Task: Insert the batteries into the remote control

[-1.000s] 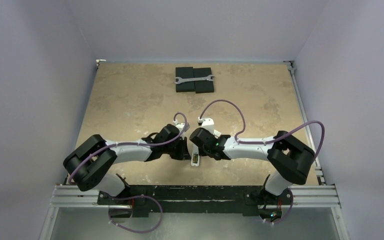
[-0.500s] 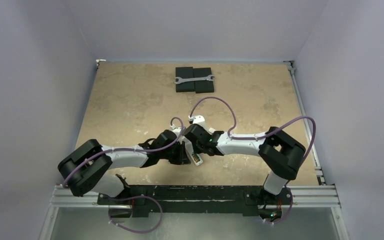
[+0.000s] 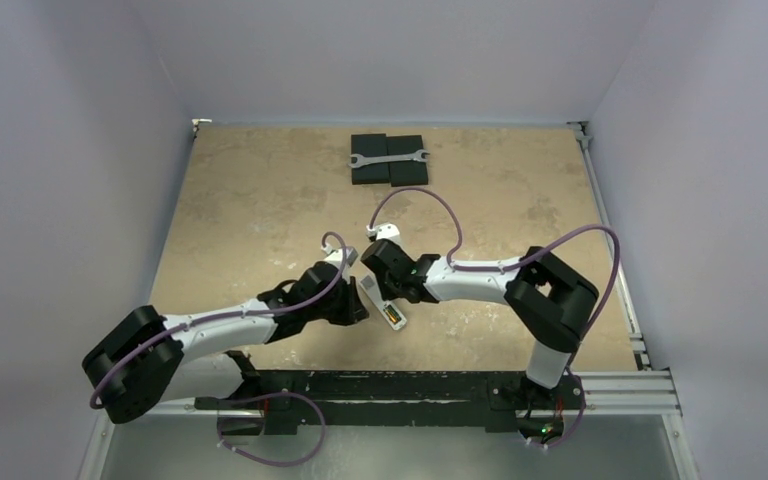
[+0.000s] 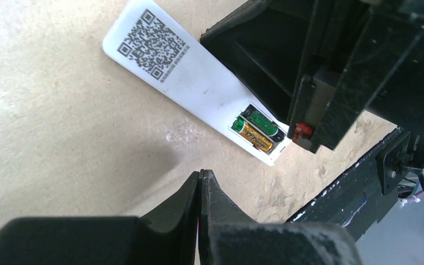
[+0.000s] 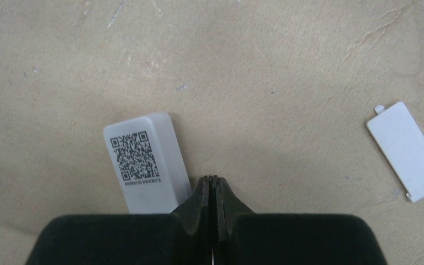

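Observation:
The remote control (image 4: 199,77) lies back-up on the tan table, its QR label at one end and its open compartment at the other. In that compartment sit both batteries, the dark green one (image 4: 260,122) and the gold one (image 4: 252,136), side by side. My left gripper (image 4: 200,173) is shut and empty, a short way from the battery end. My right gripper (image 5: 214,178) is shut too, its tips at the table beside the long edge of the remote control (image 5: 143,163). From above, the remote control (image 3: 380,300) lies slanted between the left gripper (image 3: 359,314) and the right gripper (image 3: 379,286).
A small flat white cover piece (image 5: 406,150) lies alone on the table to the right of my right gripper. At the back, a wrench (image 3: 388,158) rests on black pads (image 3: 370,174). The black front rail (image 4: 359,187) runs just past the remote's battery end.
Both arms have shifted left. The right gripper has swung left and farther back. The remote has turned from nearly straight to slanted, with its battery end nearer the front.

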Robot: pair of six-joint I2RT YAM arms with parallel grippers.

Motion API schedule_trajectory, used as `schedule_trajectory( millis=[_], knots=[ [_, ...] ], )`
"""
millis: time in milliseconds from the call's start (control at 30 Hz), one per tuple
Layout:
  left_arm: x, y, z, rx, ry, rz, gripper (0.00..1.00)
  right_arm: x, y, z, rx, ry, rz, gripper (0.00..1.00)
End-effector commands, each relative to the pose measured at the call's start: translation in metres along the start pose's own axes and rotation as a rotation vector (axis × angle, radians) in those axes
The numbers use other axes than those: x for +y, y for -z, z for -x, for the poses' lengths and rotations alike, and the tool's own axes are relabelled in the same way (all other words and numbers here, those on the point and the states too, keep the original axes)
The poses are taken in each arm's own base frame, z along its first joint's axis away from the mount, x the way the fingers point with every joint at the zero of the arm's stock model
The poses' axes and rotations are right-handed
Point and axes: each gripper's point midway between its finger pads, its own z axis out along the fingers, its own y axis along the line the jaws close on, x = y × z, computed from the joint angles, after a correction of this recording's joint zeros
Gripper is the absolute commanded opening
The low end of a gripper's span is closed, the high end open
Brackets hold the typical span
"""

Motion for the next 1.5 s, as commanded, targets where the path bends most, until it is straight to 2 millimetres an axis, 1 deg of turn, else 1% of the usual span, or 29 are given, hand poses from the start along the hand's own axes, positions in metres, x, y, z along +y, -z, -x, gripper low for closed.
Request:
schedule_trajectory(
  millis=[0, 100, 133, 200, 400, 567, 733, 800, 900, 933, 1133, 1233, 1400, 1467],
  knots=[
    [0.013, 0.008, 0.007, -0.048, 0.021, 0.063, 0.01, 0.014, -0.007, 0.024, -0.044, -0.009, 0.046, 0.01],
    [0.017, 0.013, 0.014, -0.070, 0.029, 0.067, 0.02, 0.018, -0.011, 0.028, -0.044, -0.008, 0.055, 0.02],
    [0.023, 0.015, 0.010, -0.055, 0.034, 0.088, 0.02, 0.019, -0.012, 0.029, -0.042, -0.006, 0.057, 0.02],
    [0.026, 0.018, 0.013, -0.064, 0.038, 0.096, 0.02, 0.022, -0.015, 0.029, -0.038, -0.002, 0.060, 0.04],
    [0.031, 0.025, 0.023, -0.091, 0.046, 0.108, 0.02, 0.028, -0.021, 0.032, -0.029, 0.000, 0.076, 0.04],
    [0.033, 0.027, 0.029, -0.106, 0.049, 0.112, 0.04, 0.025, -0.024, 0.038, -0.030, 0.003, 0.054, 0.07],
    [0.031, 0.029, 0.034, -0.111, 0.044, 0.109, 0.04, 0.013, -0.016, 0.054, -0.061, -0.004, 0.027, 0.13],
    [0.030, 0.030, 0.035, -0.115, 0.039, 0.108, 0.04, 0.007, -0.010, 0.061, -0.081, -0.006, 0.019, 0.18],
    [0.028, 0.032, 0.038, -0.121, 0.031, 0.108, 0.07, -0.001, 0.004, 0.072, -0.112, -0.001, 0.010, 0.27],
    [0.028, 0.032, 0.039, -0.122, 0.029, 0.108, 0.09, -0.005, 0.008, 0.075, -0.121, -0.001, -0.001, 0.28],
    [0.025, 0.036, 0.042, -0.132, 0.015, 0.099, 0.15, -0.027, 0.024, 0.076, -0.127, 0.030, -0.047, 0.35],
    [0.022, 0.038, 0.046, -0.145, 0.015, 0.091, 0.22, -0.036, 0.030, 0.073, -0.120, 0.058, -0.050, 0.41],
    [0.018, 0.042, 0.051, -0.156, 0.007, 0.082, 0.33, -0.053, 0.034, 0.067, -0.083, 0.106, -0.060, 0.53],
    [0.016, 0.044, 0.053, -0.161, -0.001, 0.078, 0.37, -0.059, 0.037, 0.068, -0.080, 0.115, -0.053, 0.58]
  ],
)
